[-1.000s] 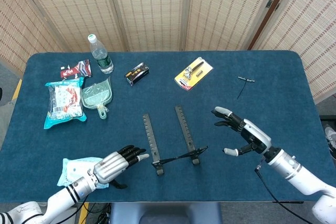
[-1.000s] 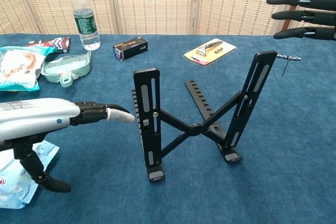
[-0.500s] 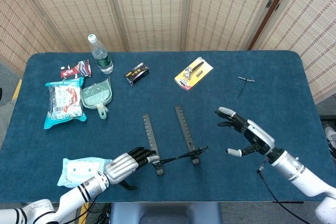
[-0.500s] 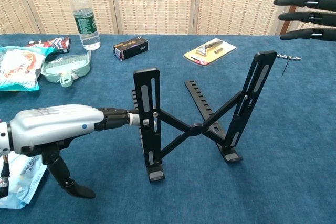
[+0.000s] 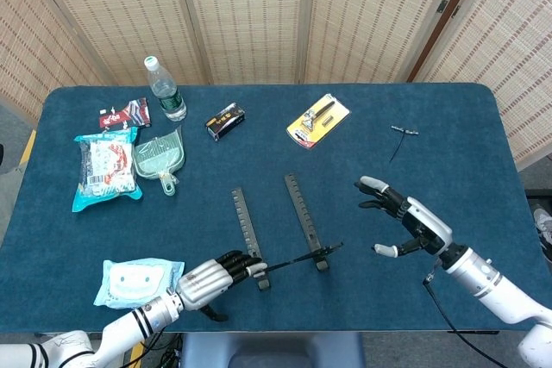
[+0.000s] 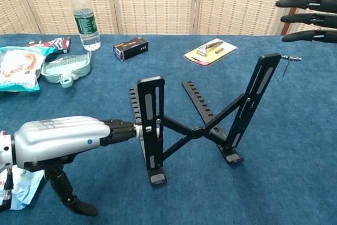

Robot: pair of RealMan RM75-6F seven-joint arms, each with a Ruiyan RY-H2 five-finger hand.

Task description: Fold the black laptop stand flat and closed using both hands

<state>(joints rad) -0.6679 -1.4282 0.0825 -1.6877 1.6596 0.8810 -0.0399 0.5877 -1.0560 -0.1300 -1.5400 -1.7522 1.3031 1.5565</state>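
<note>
Lighting: bright, even, diffuse, from overhead. Shadows: soft and short, close beneath objects on the table [image 5: 259, 140]. Glare: mild sheen on the left hand [image 6: 58, 140] in the chest view; faint highlights on the bottle [image 5: 165, 90]. Focus: both views sharp; no motion blur. Distortion: slight wide-angle bowing at the head view's edges.

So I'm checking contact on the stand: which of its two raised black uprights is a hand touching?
The upright on the robot's left: the left hand has its fingertips against it. The other upright stands untouched, the right hand open and apart.
</note>
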